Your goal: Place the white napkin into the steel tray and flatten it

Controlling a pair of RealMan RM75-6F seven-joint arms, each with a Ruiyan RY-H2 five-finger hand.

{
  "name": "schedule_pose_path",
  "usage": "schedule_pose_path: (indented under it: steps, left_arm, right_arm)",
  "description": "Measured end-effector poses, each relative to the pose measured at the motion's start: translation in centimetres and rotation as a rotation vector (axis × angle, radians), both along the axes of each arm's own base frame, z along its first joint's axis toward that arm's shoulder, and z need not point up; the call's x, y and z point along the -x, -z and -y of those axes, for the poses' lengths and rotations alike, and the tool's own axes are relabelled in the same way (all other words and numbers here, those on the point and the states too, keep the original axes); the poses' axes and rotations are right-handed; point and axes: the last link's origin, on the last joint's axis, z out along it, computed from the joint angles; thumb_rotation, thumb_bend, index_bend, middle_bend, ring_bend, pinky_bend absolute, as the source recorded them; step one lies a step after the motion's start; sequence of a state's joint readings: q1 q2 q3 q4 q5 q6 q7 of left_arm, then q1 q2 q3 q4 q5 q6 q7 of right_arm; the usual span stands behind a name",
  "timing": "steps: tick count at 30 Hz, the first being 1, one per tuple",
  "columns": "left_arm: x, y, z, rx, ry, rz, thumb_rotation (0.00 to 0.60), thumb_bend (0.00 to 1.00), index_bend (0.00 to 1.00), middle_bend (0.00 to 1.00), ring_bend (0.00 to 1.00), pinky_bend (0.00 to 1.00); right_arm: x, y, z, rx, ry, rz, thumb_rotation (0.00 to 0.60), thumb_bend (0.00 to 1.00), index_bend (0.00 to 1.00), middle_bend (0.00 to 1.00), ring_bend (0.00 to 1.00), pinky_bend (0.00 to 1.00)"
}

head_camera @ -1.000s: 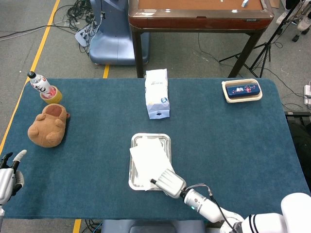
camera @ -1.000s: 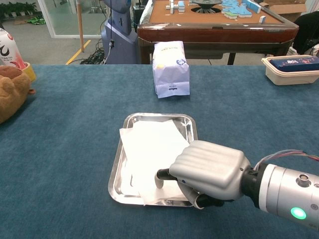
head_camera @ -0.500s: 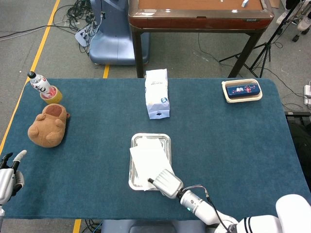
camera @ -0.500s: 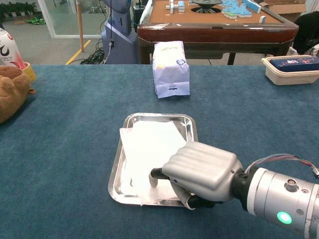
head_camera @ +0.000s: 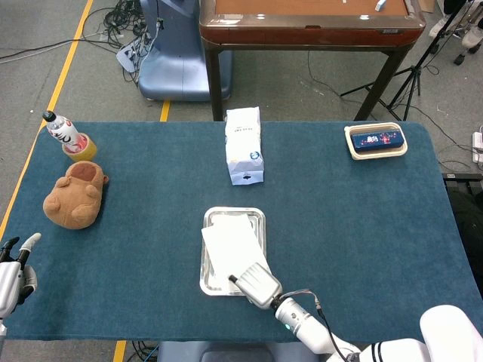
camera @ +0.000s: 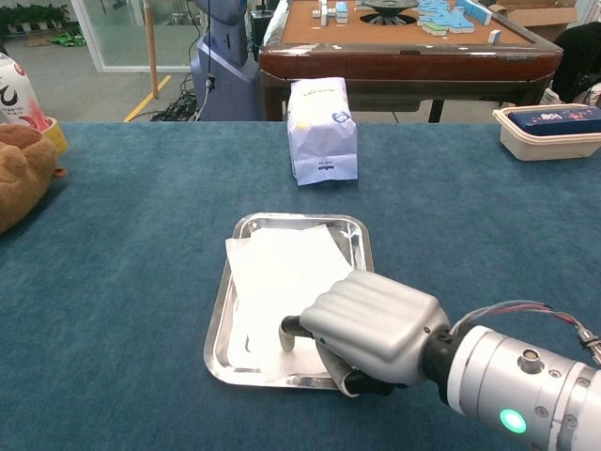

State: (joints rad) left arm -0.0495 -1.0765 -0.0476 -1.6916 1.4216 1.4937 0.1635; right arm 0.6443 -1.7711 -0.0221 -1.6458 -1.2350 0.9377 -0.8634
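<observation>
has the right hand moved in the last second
Yes. The right hand has slid toward the robot's left and nearer along the steel tray, over the white napkin.

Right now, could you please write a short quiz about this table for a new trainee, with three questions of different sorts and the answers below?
1. True or false: the white napkin lies in the steel tray.
2. Which hand rests on the napkin? A) left hand B) right hand
3. Fill in: far from the tray, at the table's left edge, a brown plush toy lies beside a ____.

Key
1. True; one corner hangs over the tray's left rim.
2. B. The right hand lies over the napkin's near end, while the left hand stays at the table's near left corner, holding nothing.
3. Bottle, standing in a yellow cup.
</observation>
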Motion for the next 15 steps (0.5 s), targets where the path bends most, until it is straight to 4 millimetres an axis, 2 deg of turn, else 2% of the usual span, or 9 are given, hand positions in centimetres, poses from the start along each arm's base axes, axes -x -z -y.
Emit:
schedule_pose_path:
  steps: [15]
  left_arm:
    - [-0.03, 0.03, -0.02, -0.002, -0.002, 0.005, 0.6, 0.0, 0.15, 0.14, 0.11, 0.34]
  right_arm:
    - [-0.75, 0.61, -0.15, 0.035, 0.075, 0.031, 0.6, 1.0, 0.29, 1.0, 1.0, 1.0]
